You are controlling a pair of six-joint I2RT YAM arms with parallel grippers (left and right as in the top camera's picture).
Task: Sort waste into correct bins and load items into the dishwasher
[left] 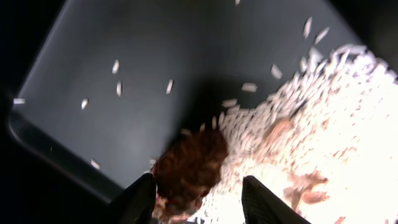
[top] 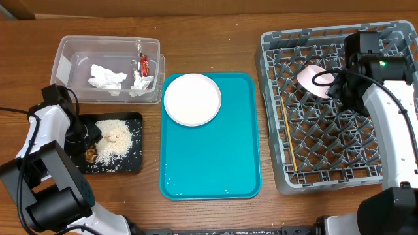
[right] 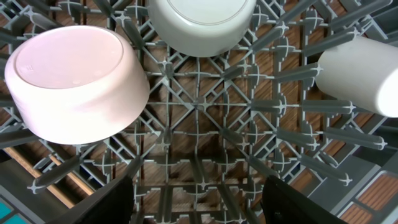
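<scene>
My left gripper (left: pixel 198 182) is open low over the shallow black tray (left: pixel 124 56). The brown food lump (left: pixel 189 163) sits between its fingers, against the left one, beside the pile of rice (left: pixel 323 118). Overhead, this gripper (top: pixel 86 145) is at the tray's left side (top: pixel 134 163). The clear tub (top: pixel 72 52) holds crumpled tissue (top: pixel 108 78) and the red wrapper (top: pixel 143 63). My right gripper (right: pixel 198 183) is open and empty above the grey dish rack (right: pixel 199 112), which holds an upturned pale pink bowl (right: pixel 74 81), a pale grey bowl (right: pixel 202 22), a white cup (right: pixel 360 74) and chopsticks (top: pixel 288 140).
A large teal tray (top: pixel 215 163) lies in the middle of the wooden table with the round white plate (top: pixel 192 98) at its far left corner. The dish rack (top: pixel 392 171) fills the right side. The right arm (top: pixel 385 104) reaches over the rack.
</scene>
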